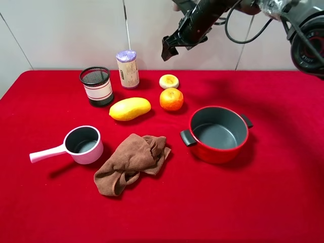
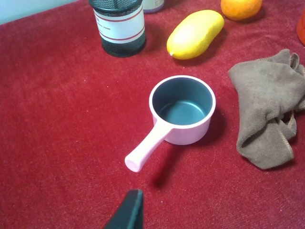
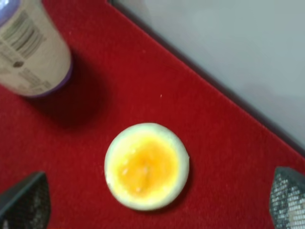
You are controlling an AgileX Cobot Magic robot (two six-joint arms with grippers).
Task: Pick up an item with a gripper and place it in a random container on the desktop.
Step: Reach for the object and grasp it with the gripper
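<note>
The item [image 1: 169, 81], a round cream-white thing with a yellowish centre, lies on the red desktop [image 1: 273, 202] at the back, just behind the orange. In the right wrist view the item [image 3: 147, 166] sits between the two spread fingertips [image 3: 24, 200]. My right gripper [image 1: 169, 48] is open and empty, and hangs in the air above the item. The container [image 1: 96, 86], a black mesh cup with a white band, stands at the back left and also shows in the left wrist view [image 2: 121, 26]. Of my left gripper only one dark fingertip [image 2: 128, 210] shows, above the desktop in front of the pink saucepan.
An orange [image 1: 171, 99] and a yellow mango [image 1: 130, 109] lie in front of the item. A purple-lidded can [image 1: 127, 69] stands beside the container. A red pot [image 1: 218, 134] is at the right, a pink-handled saucepan [image 1: 83, 144] at the left, a brown cloth [image 1: 132, 162] in the middle.
</note>
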